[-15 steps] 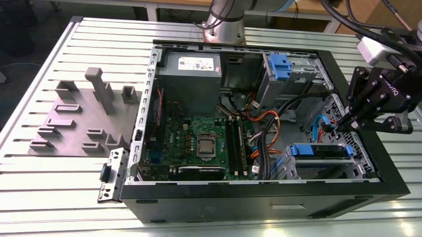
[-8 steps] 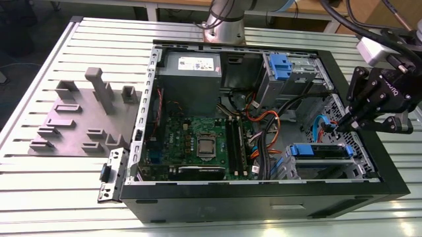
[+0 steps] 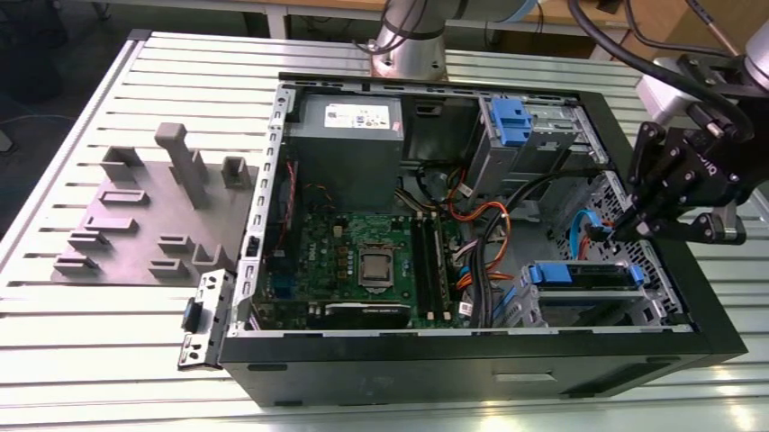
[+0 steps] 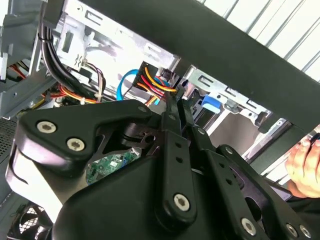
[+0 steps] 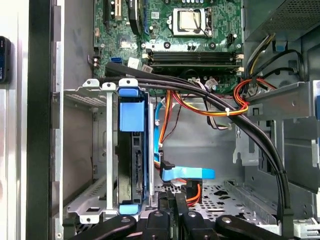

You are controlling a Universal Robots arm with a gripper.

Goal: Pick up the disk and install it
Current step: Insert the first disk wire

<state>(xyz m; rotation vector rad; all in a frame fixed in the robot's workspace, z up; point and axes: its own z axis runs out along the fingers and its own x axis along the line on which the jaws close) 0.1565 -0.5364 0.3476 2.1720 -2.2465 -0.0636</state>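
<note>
The disk (image 3: 583, 274) sits in the drive cage in the lower right corner of the open computer case (image 3: 481, 355), in the lower right of the exterior view. Its blue carrier lies across the cage. In the first wrist view the disk (image 5: 132, 150) stands on edge between the cage's metal rails, with a blue tab showing at each end, so to me it looks slotted in already rather than waiting to be picked up.

The gripper (image 3: 615, 232) hangs just above and to the right of it, near the case's right wall, and isn't touching it as far as I can tell. In both wrist views the fingers are closed on a cable connector.

My guess is we're at the tail end of the install. If the carrier isn't fully home, a push would have to land square on the tab end and stay clear of the orange and black cables (image 5: 200, 105) running close by.

The other blue carrier (image 3: 510, 121) is up in the top right bay, and the grey holder (image 3: 144, 216) is on the table at the left.
</note>
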